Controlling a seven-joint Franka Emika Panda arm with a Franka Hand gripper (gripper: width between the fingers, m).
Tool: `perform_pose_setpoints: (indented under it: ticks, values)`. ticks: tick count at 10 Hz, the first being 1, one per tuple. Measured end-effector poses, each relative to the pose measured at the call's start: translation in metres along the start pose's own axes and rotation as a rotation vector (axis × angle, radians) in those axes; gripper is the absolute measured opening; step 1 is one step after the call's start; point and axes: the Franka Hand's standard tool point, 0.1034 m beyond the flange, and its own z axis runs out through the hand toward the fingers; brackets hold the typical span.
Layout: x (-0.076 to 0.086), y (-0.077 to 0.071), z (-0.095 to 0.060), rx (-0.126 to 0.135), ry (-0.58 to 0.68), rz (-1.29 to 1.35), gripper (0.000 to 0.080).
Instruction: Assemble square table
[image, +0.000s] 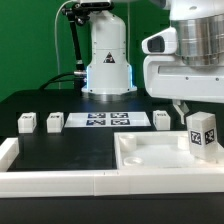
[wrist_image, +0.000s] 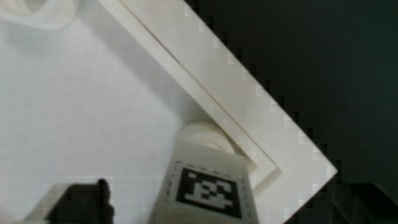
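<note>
The gripper (image: 188, 108) hangs over the corner of the square table top (image: 150, 160) at the exterior view's right, with its jaws spread and pinching nothing. In the wrist view its two visible fingers stand apart on either side of the tagged leg (image: 203, 134), which stands upright inside that corner against the raised rim. Behind the top, two loose legs (image: 27, 122) stand at the exterior view's left of the marker board (image: 110, 120) and a third leg (image: 161, 119) stands just beside its other end.

Exterior view: low, near the table's (image: 60, 145) front edge, facing level across it toward the robot base (image: 108, 60) at the back. Wrist view: very close, looking steeply down. Shared: the square top's (image: 150, 160) (wrist_image: 71, 100) corner with the tagged leg (image: 203, 135) (wrist_image: 210, 175), at the exterior view's right.
</note>
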Motion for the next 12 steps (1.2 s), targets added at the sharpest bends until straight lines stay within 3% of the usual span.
perform_pose_setpoints:
  ticks: [2,12]
  values:
    - [0.0006,0.0007,0.0,0.0,0.0,-0.109,0.0648]
    - [0.0064,0.0039,-0.0002,-0.005,0.02,-0.911,0.0649]
